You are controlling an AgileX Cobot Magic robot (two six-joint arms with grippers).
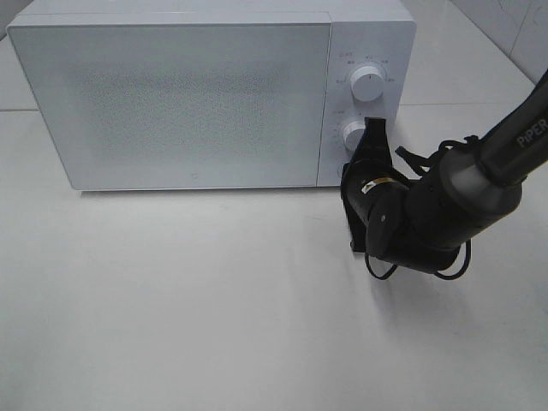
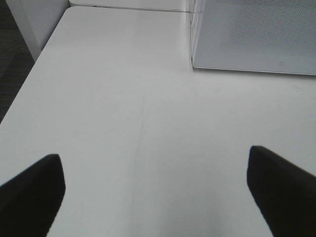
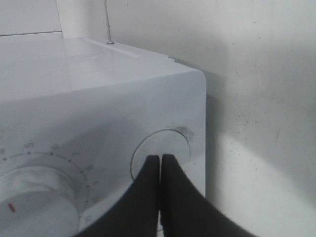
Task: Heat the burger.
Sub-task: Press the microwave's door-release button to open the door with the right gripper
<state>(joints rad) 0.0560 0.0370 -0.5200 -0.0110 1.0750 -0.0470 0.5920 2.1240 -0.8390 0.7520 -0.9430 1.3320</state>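
The burger is out of view. A white microwave (image 1: 188, 94) stands at the back of the table with its door closed. My right gripper (image 1: 374, 130) is shut with nothing held, its tips against the control panel beside the lower dial (image 1: 352, 134). In the right wrist view the shut fingertips (image 3: 160, 159) touch a flat round disc (image 3: 173, 140) near a corner of the panel, next to a dial (image 3: 34, 200) with a red mark. My left gripper (image 2: 155, 192) hangs open over bare table, its dark fingers (image 2: 29, 195) wide apart, a corner of the microwave (image 2: 256, 39) ahead of it.
An upper dial (image 1: 368, 86) sits above the lower one. The white table (image 1: 214, 300) stretches in front of the microwave. The left wrist view shows the table's edge (image 2: 29, 79) with dark floor beyond it. A tiled wall stands at the back right.
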